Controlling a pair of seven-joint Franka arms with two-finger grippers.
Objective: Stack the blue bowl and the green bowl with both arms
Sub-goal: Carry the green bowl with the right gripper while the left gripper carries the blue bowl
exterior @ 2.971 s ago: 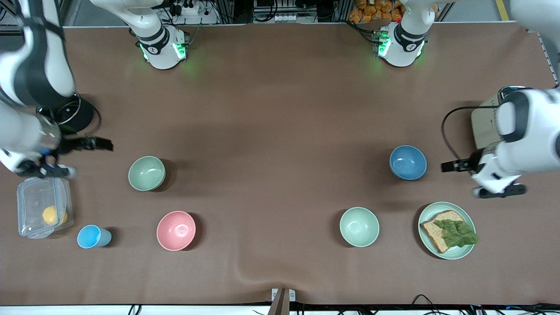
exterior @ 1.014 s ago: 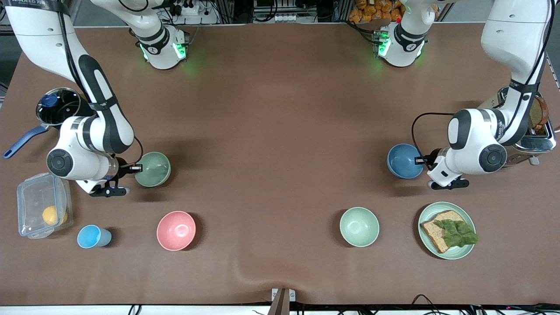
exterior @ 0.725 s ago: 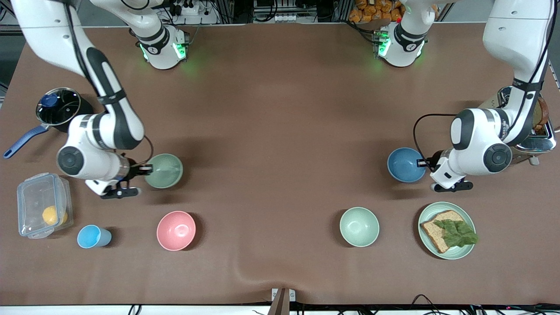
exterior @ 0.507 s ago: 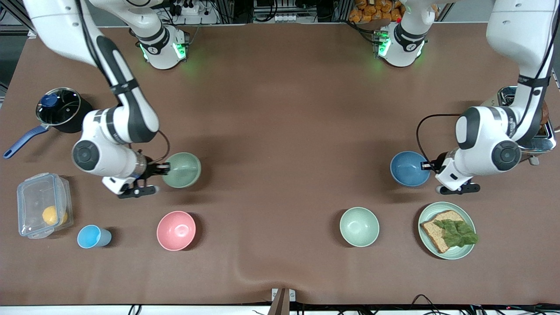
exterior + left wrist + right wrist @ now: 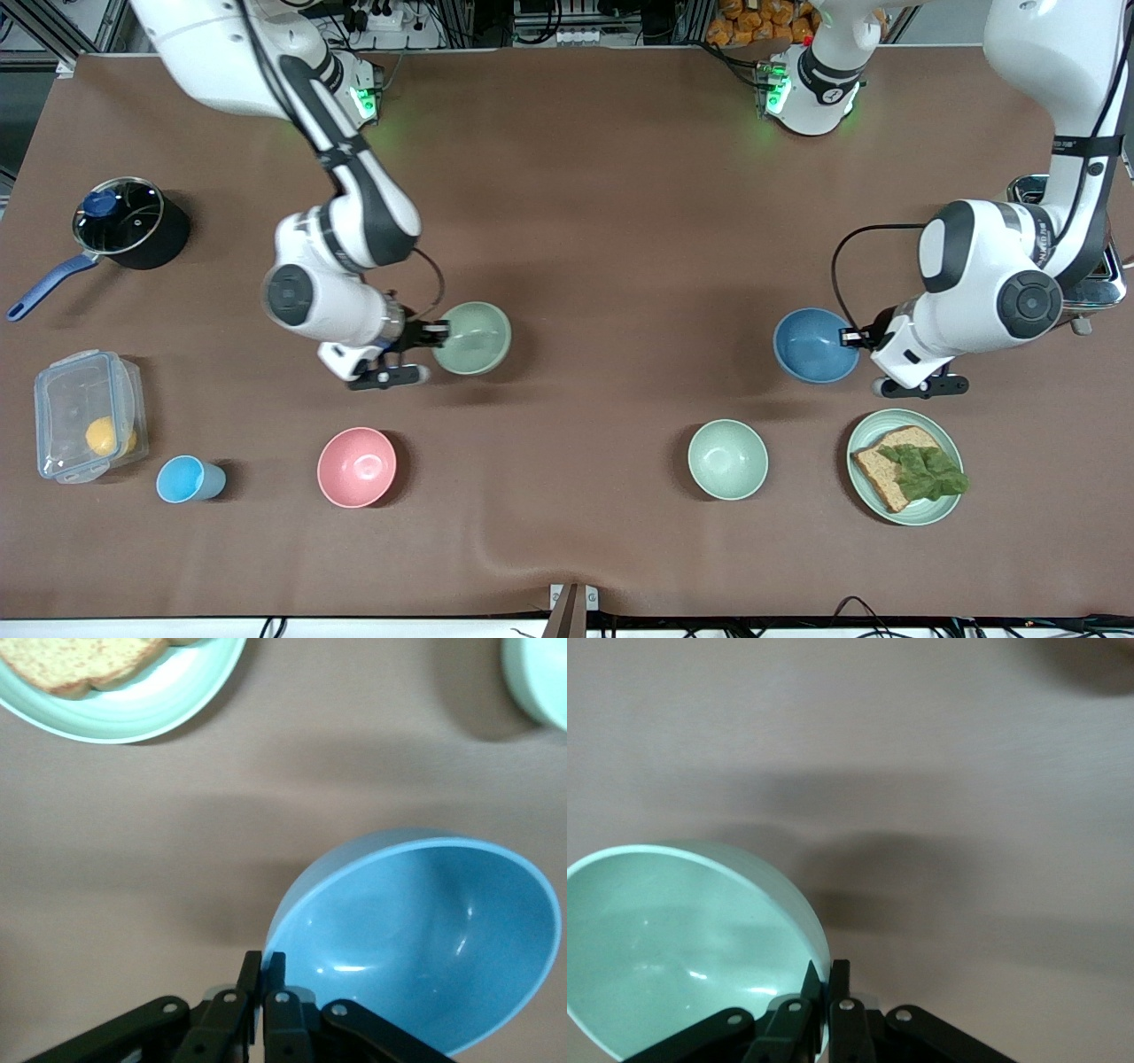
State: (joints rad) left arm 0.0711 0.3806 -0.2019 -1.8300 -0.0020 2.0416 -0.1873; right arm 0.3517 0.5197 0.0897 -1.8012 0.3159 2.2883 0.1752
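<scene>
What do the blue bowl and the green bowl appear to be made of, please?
Blue bowl: probably smooth plastic or melamine, with a thin rim and soft, semi-gloss highlights inside. Green bowl: seemingly the same material, evenly coloured with a similar muted sheen. Glazed ceramic cannot be excluded.

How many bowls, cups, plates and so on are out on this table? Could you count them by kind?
Bowls: 4, sage-green bowl, medium-blue bowl, pink bowl, pale mint bowl
Cups: 1, light-blue cup
Plates: 1, green plate
Pots: 1, black lidded saucepan
Boxes: 1, clear plastic container
Total: 8
</scene>
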